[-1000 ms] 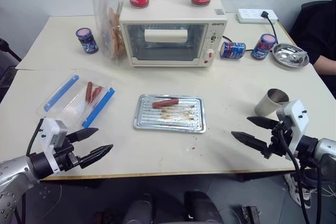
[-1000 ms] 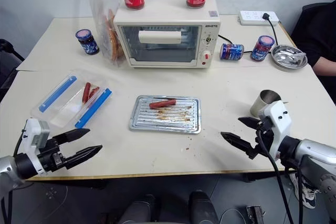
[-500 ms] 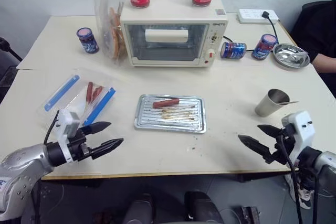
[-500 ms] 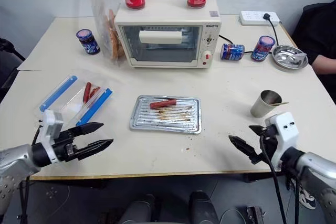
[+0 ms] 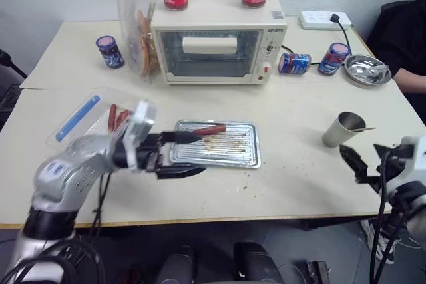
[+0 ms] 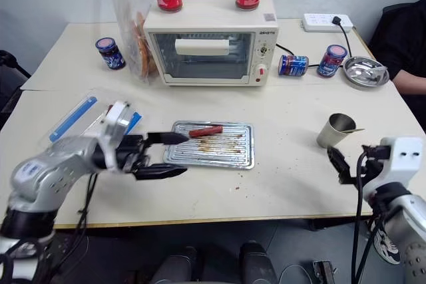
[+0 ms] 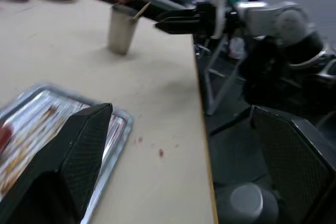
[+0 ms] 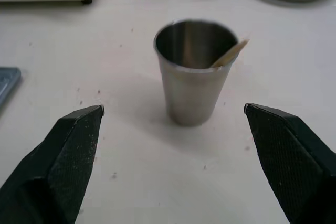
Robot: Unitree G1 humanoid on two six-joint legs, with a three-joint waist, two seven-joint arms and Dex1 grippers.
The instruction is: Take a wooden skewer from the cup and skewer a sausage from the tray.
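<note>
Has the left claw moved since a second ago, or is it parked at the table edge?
Yes. The left claw, open, has swung inward from the table's near-left edge to the left end of the flat silver metal tray.
</note>
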